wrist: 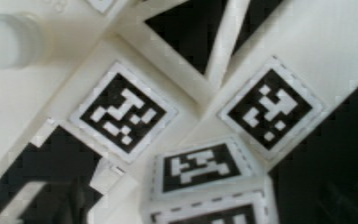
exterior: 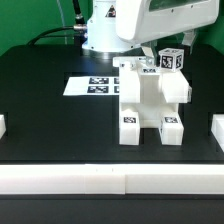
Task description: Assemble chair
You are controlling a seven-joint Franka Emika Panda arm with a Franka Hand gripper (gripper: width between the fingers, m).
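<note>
Black desk (exterior: 60, 120): chair (exterior: 150, 100), standing just below claw (exterior: 160, 52), looks largely assembled, perhaps only its top left to finish; claw spread wide, gripping nothing.

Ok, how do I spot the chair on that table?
Look at the black table; in its middle, below the robot arm, stands the chair, a chunky white block. Unlike the flat marker board lying beside it, it rises tall on two tagged feet.
</note>
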